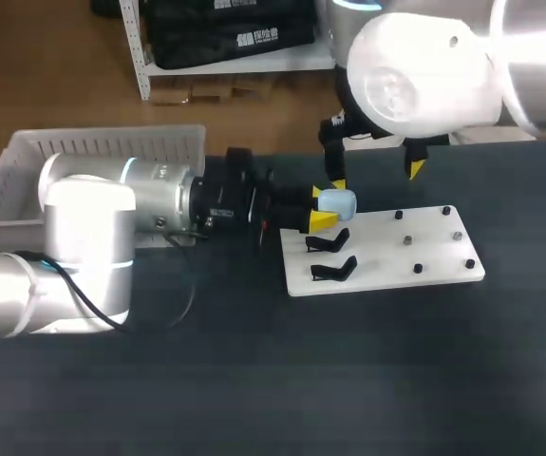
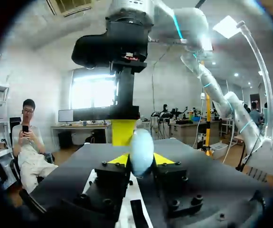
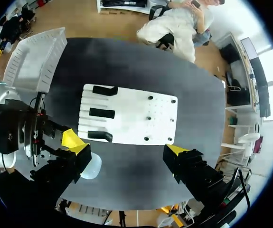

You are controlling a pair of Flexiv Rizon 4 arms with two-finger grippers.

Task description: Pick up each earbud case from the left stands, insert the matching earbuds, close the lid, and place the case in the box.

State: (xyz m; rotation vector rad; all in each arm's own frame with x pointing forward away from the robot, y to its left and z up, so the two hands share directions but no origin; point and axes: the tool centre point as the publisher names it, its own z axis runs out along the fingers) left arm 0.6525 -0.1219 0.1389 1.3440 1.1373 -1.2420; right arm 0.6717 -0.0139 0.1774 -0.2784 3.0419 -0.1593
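One earbud case (image 1: 340, 202), partly hidden, sits clamped in the left gripper (image 1: 322, 207); the right gripper (image 3: 126, 145) gapes.

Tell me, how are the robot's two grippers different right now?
The left gripper is shut on the pale blue earbud case; the right gripper is open and empty. The left gripper's fingers stand close together, the right gripper's wide apart. The left gripper points sideways across the table, the right gripper straight down. Both have yellow tips and are by the white board.
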